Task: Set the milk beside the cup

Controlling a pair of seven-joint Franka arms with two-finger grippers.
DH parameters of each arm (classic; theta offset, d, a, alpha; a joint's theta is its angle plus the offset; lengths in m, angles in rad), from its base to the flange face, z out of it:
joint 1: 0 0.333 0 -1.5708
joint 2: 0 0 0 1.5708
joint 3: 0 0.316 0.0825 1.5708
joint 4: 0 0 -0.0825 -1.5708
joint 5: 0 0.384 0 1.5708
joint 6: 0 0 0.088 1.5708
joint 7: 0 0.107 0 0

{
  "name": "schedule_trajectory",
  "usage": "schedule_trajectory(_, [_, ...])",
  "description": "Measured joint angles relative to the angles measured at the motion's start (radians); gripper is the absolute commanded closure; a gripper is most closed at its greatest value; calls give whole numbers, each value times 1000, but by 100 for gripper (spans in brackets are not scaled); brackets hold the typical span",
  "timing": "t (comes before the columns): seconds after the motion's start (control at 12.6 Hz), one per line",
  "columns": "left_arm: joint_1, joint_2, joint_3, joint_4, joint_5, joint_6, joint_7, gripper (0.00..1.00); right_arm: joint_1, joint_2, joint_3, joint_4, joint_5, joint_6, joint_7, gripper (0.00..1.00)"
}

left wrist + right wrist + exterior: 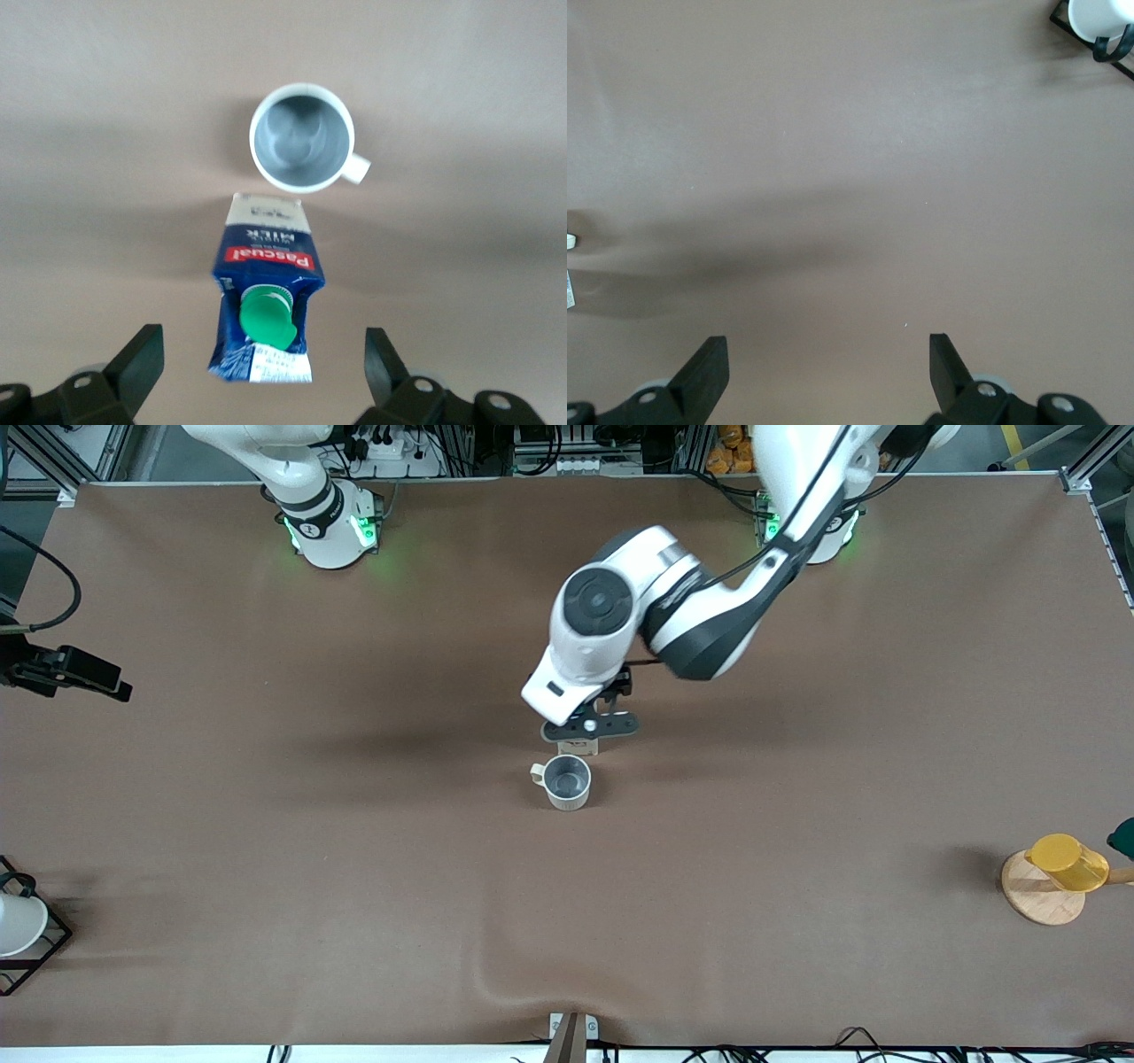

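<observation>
The milk [266,301], a dark-blue carton with a green cap, stands upright on the table. It is beside the beige-grey cup [301,137], with a small gap between them. In the front view the cup [567,779] is at the table's middle. Only the whitish base of the milk [585,746] shows there, just farther from the camera than the cup. My left gripper [263,367] is open above the milk, its fingers wide of the carton and not touching it. It also shows in the front view [589,726]. My right gripper [824,372] is open and empty over bare table.
A yellow cup [1066,862] hangs on a wooden mug stand toward the left arm's end. A white cup [18,923] in a black wire rack sits toward the right arm's end, also seen in the right wrist view [1097,18].
</observation>
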Motion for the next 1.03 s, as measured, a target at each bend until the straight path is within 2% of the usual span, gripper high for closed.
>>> schedule_trajectory(0.24, [118, -142, 4, 4, -3, -64, 0, 0, 0, -18, 0, -30, 0, 38, -23, 0])
schedule_trajectory(0.4, [199, -225, 11, 3, 15, -83, 9, 0, 0, -68, 1, -120, 0, 105, -27, 0])
schedule_trajectory(0.56, [309, -288, 12, 3, 27, -87, 149, 0, 0, -102, 0, -167, -1, 128, -65, 0])
schedule_trajectory(0.79, [464, -379, 12, -2, 26, -140, 349, 0, -2, -111, -5, -166, -4, 143, -143, 0])
schedule_trajectory(1.03, [516, -428, 11, -37, 26, -249, 369, 0, -4, -111, -6, -156, -4, 145, -140, 0])
